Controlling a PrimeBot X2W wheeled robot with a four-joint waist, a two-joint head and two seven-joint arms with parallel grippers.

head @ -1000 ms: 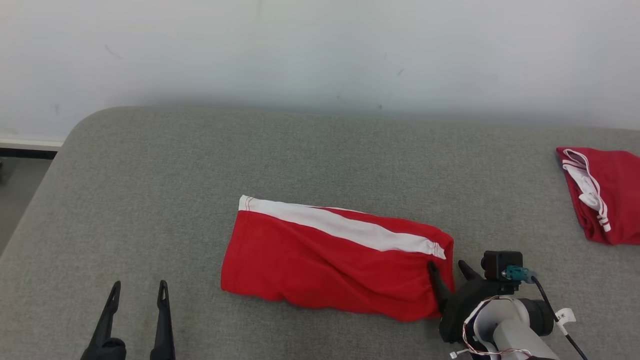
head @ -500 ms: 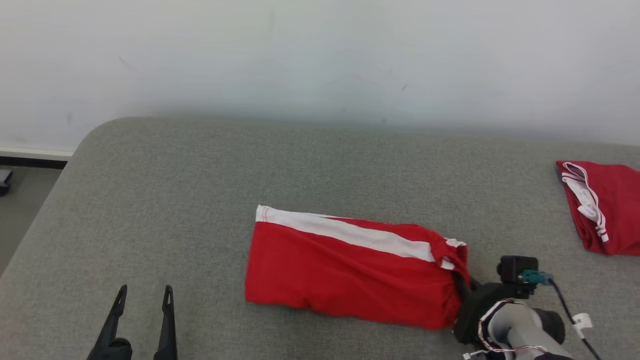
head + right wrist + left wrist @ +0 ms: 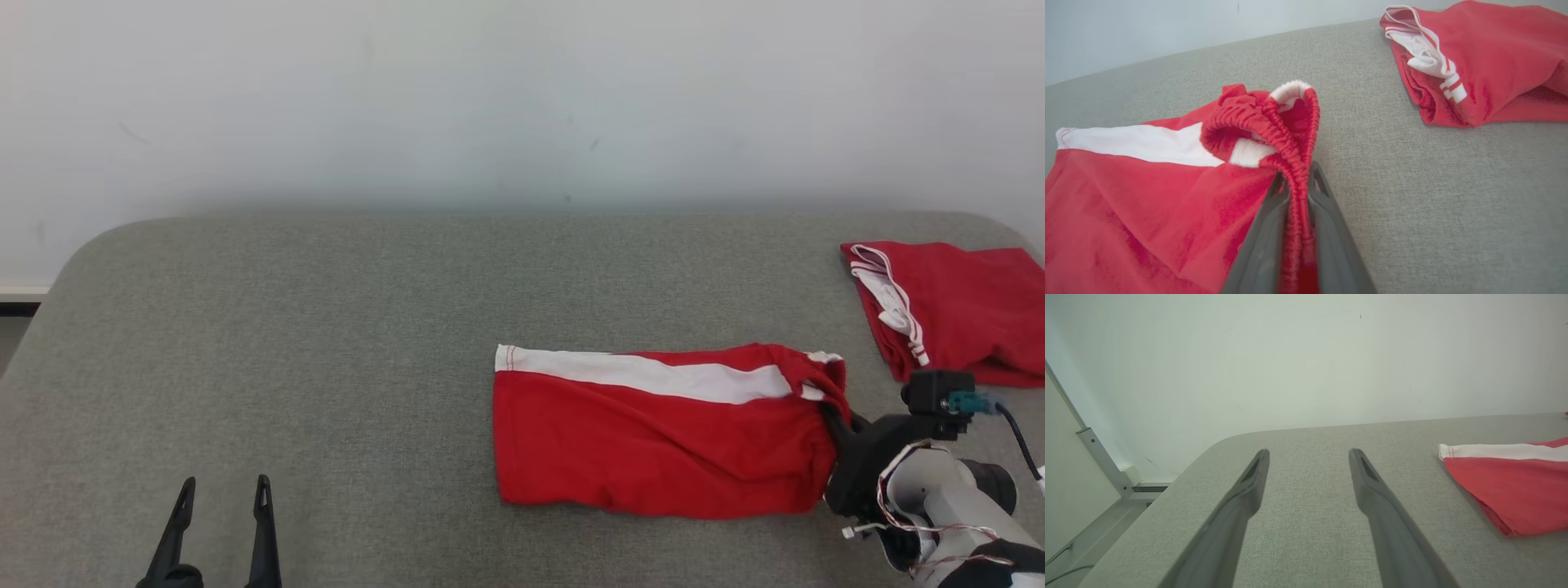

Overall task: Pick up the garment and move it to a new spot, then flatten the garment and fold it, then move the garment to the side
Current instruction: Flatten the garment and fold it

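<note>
The grey, cloth-covered table with rounded corners (image 3: pixel 326 327) carries the folded red garment with a white stripe (image 3: pixel 653 441) right of centre in the head view. The garment lies flat with its long axis running left to right, hemmed end toward the robot's left and gathered elastic waistband toward its right. A second red-and-white folded garment (image 3: pixel 963 310) lies apart at the far right, cut off by the frame edge. The right gripper (image 3: pixel 1296 179) is clamped on the bunched waistband, which stands up off the table; cloth hides its fingertips in the head view. The left gripper (image 3: pixel 222 486) sits at the near left, jaws wide apart, holding nothing.
</note>
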